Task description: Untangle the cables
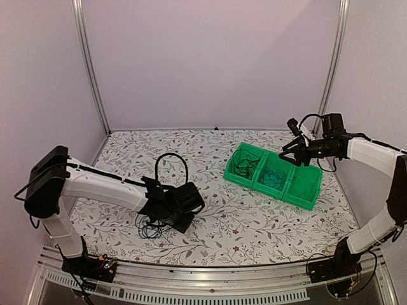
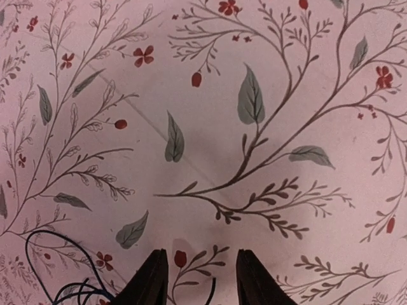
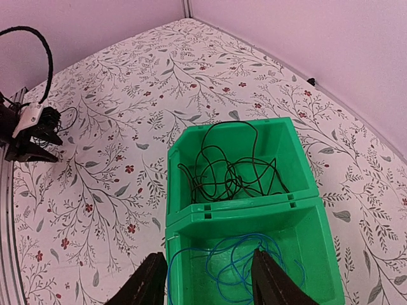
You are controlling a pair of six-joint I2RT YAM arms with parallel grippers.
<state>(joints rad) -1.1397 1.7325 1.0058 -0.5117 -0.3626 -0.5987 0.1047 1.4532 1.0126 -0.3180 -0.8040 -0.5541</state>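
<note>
Here, three green bins [image 1: 303,196]; perhaps two black cable tangles [image 3: 229,180]; one blue coil [image 3: 236,269].

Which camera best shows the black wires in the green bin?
Right wrist: looking into the green bin, the black wires show distinct loops. Top view shows a small dark tangle; left wrist misses them.

Rear overhead view; wrist cameras downward, table [image 1: 254,222] shared

No text, label, brand, number or sign can be read in any view
</note>
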